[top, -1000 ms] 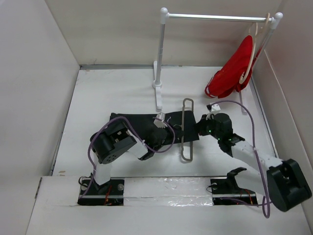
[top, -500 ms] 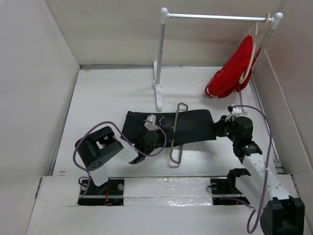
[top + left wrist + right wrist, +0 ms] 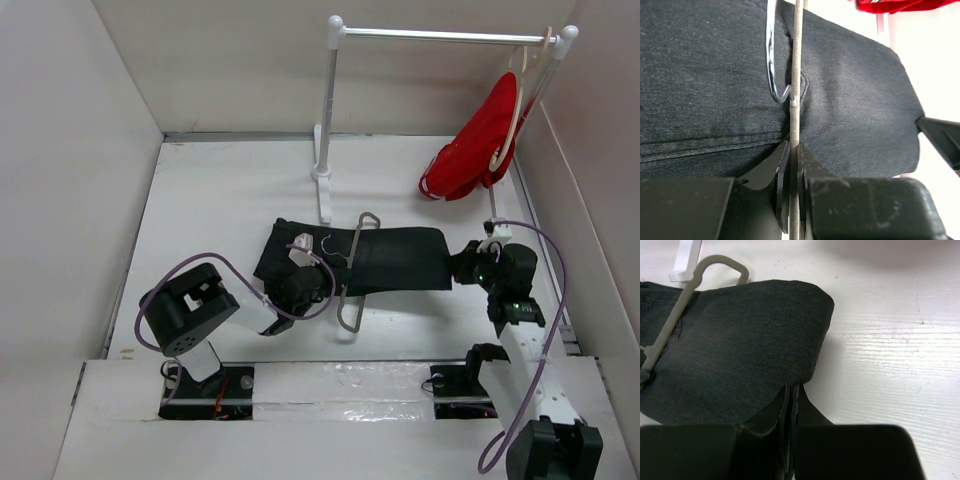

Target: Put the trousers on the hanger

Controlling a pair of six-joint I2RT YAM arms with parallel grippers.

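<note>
At the centre of the overhead view we see the large black soft-fabric trousers [image 3: 395,258], folded into a broad band that is held up off the white tabletop [image 3: 220,200] at its right end. The thin pale grey hanger with its slim rounded frame [image 3: 347,310] lies across this band. Its upper end pokes out past the far edge of the cloth and its lower end past the near edge. One of its bars runs over the top of the fabric; we cannot tell whether the other passes underneath.

From the lower left, the left gripper [image 3: 318,282] reaches in over the left part of the trousers. In the left wrist view its jaws are pinched tight on the hanger's grey bar [image 3: 797,75], with the dark cloth [image 3: 705,75] under it. A small silver wire hook [image 3: 771,60] curls just beside the bar.

At the right of centre, the right gripper [image 3: 462,264] meets the right end of the trousers. In the right wrist view its jaws are closed narrowly on the rounded edge of the fabric [image 3: 740,340], and the hanger's looped end [image 3: 675,315] shows at the upper left.

Along the top of the overhead view stands a white clothes rack [image 3: 440,36]. A red garment on a beige hanger [image 3: 475,145] hangs from its right end, well apart from the trousers.
</note>
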